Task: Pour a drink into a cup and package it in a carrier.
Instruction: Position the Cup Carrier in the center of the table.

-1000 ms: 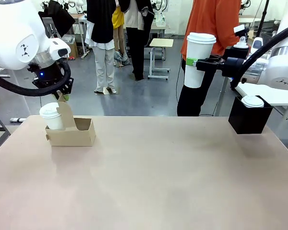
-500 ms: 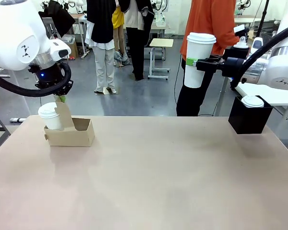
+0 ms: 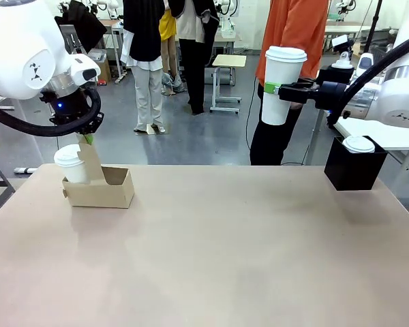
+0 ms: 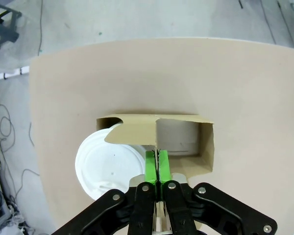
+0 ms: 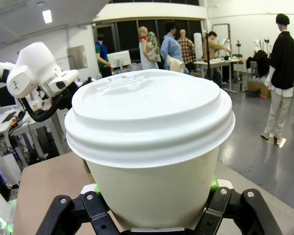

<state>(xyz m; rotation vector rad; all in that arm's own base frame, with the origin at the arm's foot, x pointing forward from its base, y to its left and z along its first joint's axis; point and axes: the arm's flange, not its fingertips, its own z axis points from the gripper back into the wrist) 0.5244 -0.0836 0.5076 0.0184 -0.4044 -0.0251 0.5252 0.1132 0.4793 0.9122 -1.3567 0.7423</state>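
Observation:
The brown cardboard carrier (image 3: 108, 191) sits on the table at the far left, and my left gripper (image 3: 88, 139) is shut on its upright centre handle. In the left wrist view the green pads (image 4: 151, 166) pinch the handle of the carrier (image 4: 137, 131). A short white lidded cup (image 4: 108, 164) fills one slot and the other slot (image 4: 179, 139) is empty. My right gripper (image 3: 273, 88) is shut on the tall white cup (image 3: 282, 78), which has a lid on and is held upright high over the table's far side. That cup (image 5: 152, 147) looms close in the right wrist view. The drink is out of view.
A black square box (image 3: 353, 170) holding another lidded cup (image 3: 359, 144) stands at the table's far right. A person in an orange top (image 3: 296, 34) stands just beyond the far edge, behind the raised cup. The bare tan tabletop (image 3: 218, 252) spreads across the middle and front.
My left gripper has shut on the carrier's handle. The carrier has shifted very slightly left. The right arm and its cup have stayed still.

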